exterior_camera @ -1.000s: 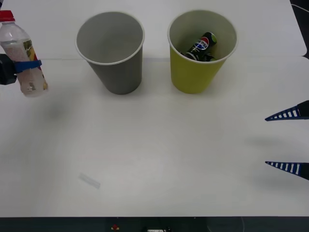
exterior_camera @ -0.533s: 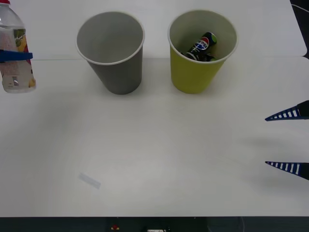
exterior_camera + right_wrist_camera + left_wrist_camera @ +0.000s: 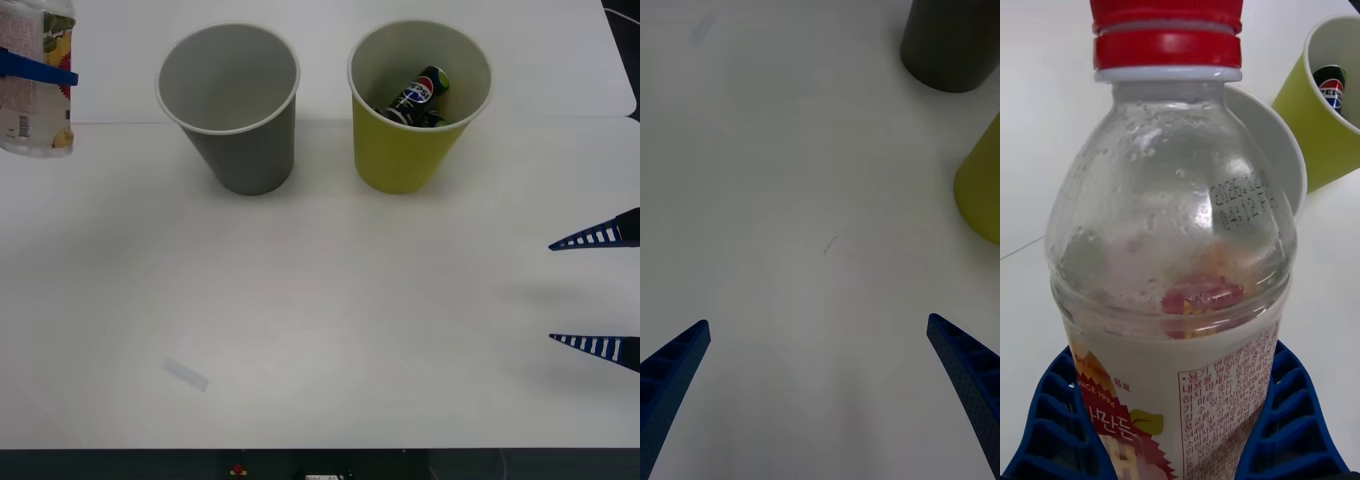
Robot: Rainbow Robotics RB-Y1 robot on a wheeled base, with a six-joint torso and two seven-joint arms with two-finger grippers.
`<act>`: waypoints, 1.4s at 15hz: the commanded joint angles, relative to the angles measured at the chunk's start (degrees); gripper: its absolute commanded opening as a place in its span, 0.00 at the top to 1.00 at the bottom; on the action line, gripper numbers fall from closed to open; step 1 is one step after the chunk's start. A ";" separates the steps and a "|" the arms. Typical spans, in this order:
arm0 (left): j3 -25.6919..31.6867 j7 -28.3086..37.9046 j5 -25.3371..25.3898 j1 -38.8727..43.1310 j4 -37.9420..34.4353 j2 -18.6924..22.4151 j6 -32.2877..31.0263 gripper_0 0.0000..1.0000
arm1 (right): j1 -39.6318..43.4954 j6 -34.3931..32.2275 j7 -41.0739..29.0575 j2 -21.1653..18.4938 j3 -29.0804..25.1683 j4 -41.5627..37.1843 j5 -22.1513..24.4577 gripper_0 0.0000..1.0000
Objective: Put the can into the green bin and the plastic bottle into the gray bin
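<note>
Lifted higher since the earlier frames, the plastic bottle point(image 3: 36, 85) is now at the upper left of the frame, its cap cut off by the top edge. At the right edge, the right end effector point(image 3: 597, 292) hangs low over the table point(image 3: 320, 320) with its blue fingers spread apart. Farther back on the left, the left end effector point(image 3: 38, 70) is pinching the bottle around its body. Beyond, the gray bin point(image 3: 230, 105) stands upright beside the green bin point(image 3: 415, 105), and the can point(image 3: 418, 97) lies tilted inside the green one.
</note>
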 commanded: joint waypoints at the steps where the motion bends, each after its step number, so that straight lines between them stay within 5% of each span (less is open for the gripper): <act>1: -7.77 -0.71 -3.77 -9.19 2.20 0.01 -0.66 1.00 | 0.00 0.00 0.00 0.00 0.00 0.00 0.00 0.00; 4: -16.56 -0.71 -9.57 -17.63 3.52 -1.66 -0.57 1.00 | 0.00 0.00 0.00 0.00 0.00 0.00 0.00 0.00; 9: -23.33 -0.71 -17.04 -26.42 9.23 -8.70 -0.57 1.00 | 0.00 0.00 0.00 0.00 0.00 0.00 0.00 0.00; 16: -24.39 -0.80 -28.29 -33.28 20.92 -21.53 0.13 1.00 | 0.00 0.00 0.00 0.00 0.00 0.00 0.00 0.00; 21: -28.69 -0.97 -29.35 -34.33 24.70 -23.72 5.49 1.00 | 0.00 0.00 0.00 0.00 0.00 0.00 0.00 0.00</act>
